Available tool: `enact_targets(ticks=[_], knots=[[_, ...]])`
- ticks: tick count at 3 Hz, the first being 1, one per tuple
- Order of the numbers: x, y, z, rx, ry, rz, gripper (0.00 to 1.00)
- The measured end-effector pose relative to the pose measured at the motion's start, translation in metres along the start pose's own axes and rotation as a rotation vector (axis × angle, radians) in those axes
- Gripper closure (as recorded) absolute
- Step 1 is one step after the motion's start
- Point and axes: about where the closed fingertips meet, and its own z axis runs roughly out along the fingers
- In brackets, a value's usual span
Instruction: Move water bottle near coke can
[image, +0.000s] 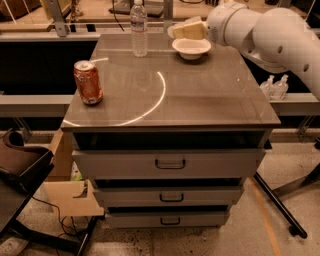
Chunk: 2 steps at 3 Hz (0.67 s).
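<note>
The water bottle (139, 29) stands upright at the back of the cabinet top (200, 95), left of centre. It is clear with a white cap and a pale label. The coke can (88, 82) stands upright near the left edge, well in front of the bottle. My gripper (183, 29) is at the back, above the white bowl (191, 48) and to the right of the bottle, a short gap away. It holds nothing that I can see.
The grey cabinet has three drawers (170, 163) below the top. Two small clear pump bottles (274, 87) stand on a ledge at the right. A cardboard box (65, 190) and a dark chair (20, 165) are at the lower left.
</note>
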Motion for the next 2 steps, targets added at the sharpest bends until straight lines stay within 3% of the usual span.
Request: enact_targets(ticks=[2], knots=[[0.008, 0.001, 0.072, 0.016, -0.028, 0.064, 0.0]])
